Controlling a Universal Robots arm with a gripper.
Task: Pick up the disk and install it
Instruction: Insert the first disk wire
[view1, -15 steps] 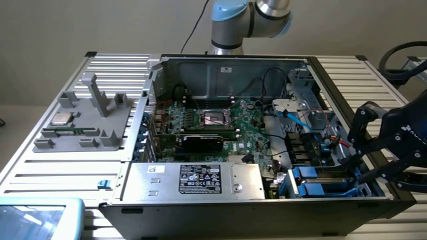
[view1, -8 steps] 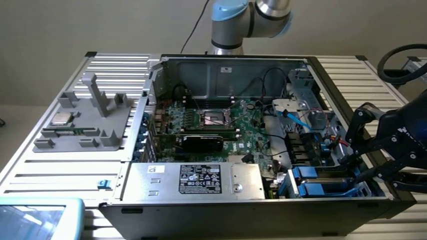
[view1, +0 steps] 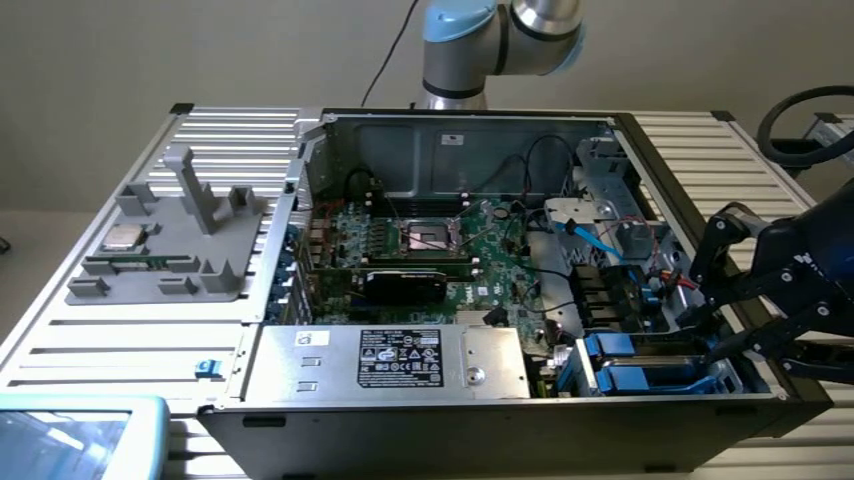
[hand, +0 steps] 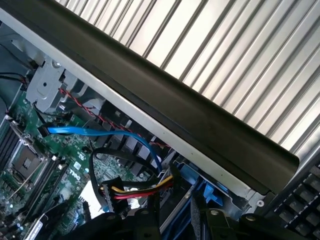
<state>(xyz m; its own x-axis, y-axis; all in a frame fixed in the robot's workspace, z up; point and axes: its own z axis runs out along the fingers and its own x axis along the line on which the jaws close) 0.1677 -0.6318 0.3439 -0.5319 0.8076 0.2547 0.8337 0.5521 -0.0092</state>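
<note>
The disk (view1: 650, 378) shows as a bright blue frame lying in the drive bay, at the near corner of the open computer case (view1: 467, 420) on the exterior view's right. A second blue-framed piece (view1: 617, 346) sits just behind it. My black gripper (view1: 727, 345) hangs over the bay's outer end, right beside the blue frame. In the wrist view the gripper (hand: 175, 222) is low over the bay and the blue plastic of the disk (hand: 200, 197) lies right at it. I cannot tell whether the disk is held.
A grey power supply box (view1: 400, 362) with a black label fills the case's near side. The motherboard (view1: 434, 237) lies behind it. A blue cable (hand: 100, 132) and red-yellow wires (hand: 135, 190) crowd the bay. A grey fixture (view1: 174, 250) holding a silver chip (view1: 123, 237) sits on the ribbed table at the exterior view's left.
</note>
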